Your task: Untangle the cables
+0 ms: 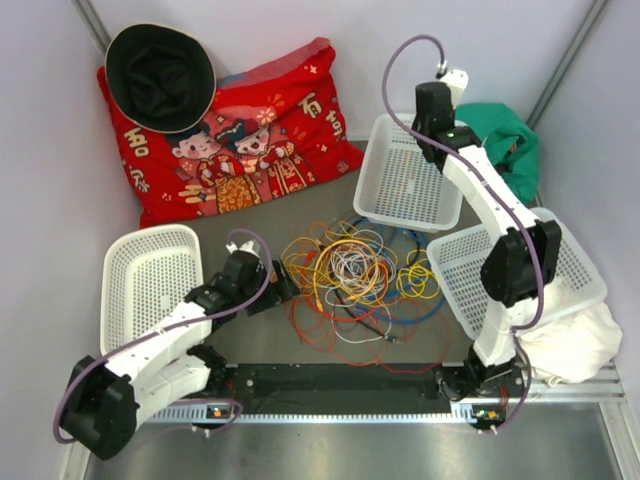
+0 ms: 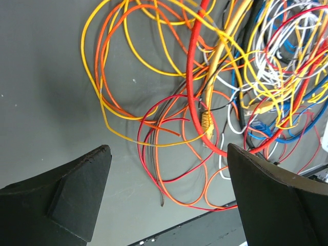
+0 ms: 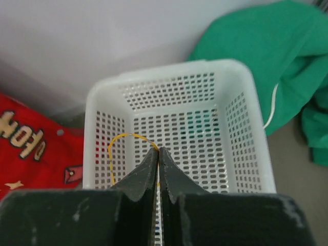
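The cables (image 1: 355, 275) lie in a tangled pile of yellow, orange, red, white, blue and black loops on the grey table. My left gripper (image 1: 278, 293) is open and empty at the pile's left edge. In the left wrist view it (image 2: 168, 154) hangs above thin red and orange loops (image 2: 174, 154), with a thick red cable (image 2: 192, 77) further in. My right gripper (image 3: 158, 151) is shut on a thin yellow cable (image 3: 120, 138) above the far white basket (image 3: 164, 72). In the top view its fingers are hidden under the wrist (image 1: 436, 105).
The far white basket (image 1: 400, 185) stands behind the pile. A second basket (image 1: 150, 280) is at the left and a third (image 1: 560, 270) rests on white cloth (image 1: 575, 345) at the right. A red cushion (image 1: 230, 130), black hat (image 1: 160, 75) and green cloth (image 1: 512, 135) lie at the back.
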Available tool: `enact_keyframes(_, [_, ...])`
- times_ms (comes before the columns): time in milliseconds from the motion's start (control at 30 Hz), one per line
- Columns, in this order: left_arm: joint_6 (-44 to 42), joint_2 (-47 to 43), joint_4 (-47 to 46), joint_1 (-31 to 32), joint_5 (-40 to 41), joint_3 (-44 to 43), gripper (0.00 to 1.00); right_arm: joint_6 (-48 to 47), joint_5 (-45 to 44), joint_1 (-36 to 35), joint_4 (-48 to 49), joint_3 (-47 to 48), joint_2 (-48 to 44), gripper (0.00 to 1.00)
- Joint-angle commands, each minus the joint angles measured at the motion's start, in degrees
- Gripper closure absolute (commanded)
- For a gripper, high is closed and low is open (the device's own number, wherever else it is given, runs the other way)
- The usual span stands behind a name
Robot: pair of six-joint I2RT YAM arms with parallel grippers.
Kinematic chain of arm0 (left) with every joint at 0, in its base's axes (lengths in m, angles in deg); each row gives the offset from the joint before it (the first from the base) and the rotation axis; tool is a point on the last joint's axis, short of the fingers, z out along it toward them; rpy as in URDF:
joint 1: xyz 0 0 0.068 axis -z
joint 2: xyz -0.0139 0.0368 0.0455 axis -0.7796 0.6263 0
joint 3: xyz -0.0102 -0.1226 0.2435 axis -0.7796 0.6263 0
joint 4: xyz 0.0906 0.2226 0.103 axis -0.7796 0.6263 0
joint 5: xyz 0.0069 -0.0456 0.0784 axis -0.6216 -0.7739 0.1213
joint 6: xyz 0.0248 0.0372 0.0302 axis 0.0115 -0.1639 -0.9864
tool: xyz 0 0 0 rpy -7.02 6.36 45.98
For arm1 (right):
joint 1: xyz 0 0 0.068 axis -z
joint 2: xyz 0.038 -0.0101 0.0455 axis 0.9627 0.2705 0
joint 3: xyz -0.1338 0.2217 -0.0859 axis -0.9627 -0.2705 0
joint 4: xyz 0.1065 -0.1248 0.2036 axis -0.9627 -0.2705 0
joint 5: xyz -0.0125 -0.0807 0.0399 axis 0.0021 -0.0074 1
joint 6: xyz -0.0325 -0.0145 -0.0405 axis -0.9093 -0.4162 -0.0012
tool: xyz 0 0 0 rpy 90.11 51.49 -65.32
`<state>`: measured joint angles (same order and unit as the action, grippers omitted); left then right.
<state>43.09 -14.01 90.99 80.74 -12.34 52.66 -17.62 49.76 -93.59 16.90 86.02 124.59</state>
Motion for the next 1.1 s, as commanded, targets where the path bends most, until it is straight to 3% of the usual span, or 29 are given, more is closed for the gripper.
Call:
enact_keyframes(0, [0.4,1.6,-2.9,0.0,-0.9,0.0,0.01,3.9,7.6,0.4,-3.9,-0.7,2.1,0.59])
enact_keyframes(133, [0.4,1.9,-3.2,0.0,-1.7,-1.8,0.01,5.0,9.8,0.1,-0.1,-6.3,-3.9,0.06])
enact_keyframes(167, [0.4,2.2,-3.3,0.0,-1.8,-2.1,0.01,5.0,10.5,0.0,1.2,-8.2,-7.1,0.01])
enact_keyframes(333, [0.3,3.3,-4.2,0.0,-2.3,-4.8,0.01,3.6,13.4,-3.6,1.3,-15.0,-16.5,0.01])
enact_keyframes(433, [0.5,5.2,-4.4,0.0,-3.0,-6.7,0.01,3.3,16.5,-7.2,3.7,-24.8,-23.7,0.02])
enact_keyframes(533, [0.6,6.3,-4.2,0.1,-3.8,-7.8,0.01,2.4,25.6,-11.3,6.8,-36.4,-29.5,0.08])
enact_keyframes(633, [0.4,6.2,-3.0,0.2,-3.9,-8.6,0.01,0.9,29.4,-18.6,7.3,-46.2,-31.3,0.09])
enact_keyframes(733, [-0.2,5.1,-1.3,0.3,-2.7,-9.1,0.01,1.3,29.6,-25.4,8.6,-53.7,-31.2,0.09])
enact_keyframes(867, [0.0,3.3,0.2,0.3,-1.9,-9.2,0.01,2.8,29.0,-29.0,13.0,-60.1,-30.3,0.09])
enact_keyframes(1067, [0.7,1.2,2.5,0.3,-1.4,-8.8,0.01,1.4,29.8,-33.8,14.4,-58.1,-23.6,0.13])
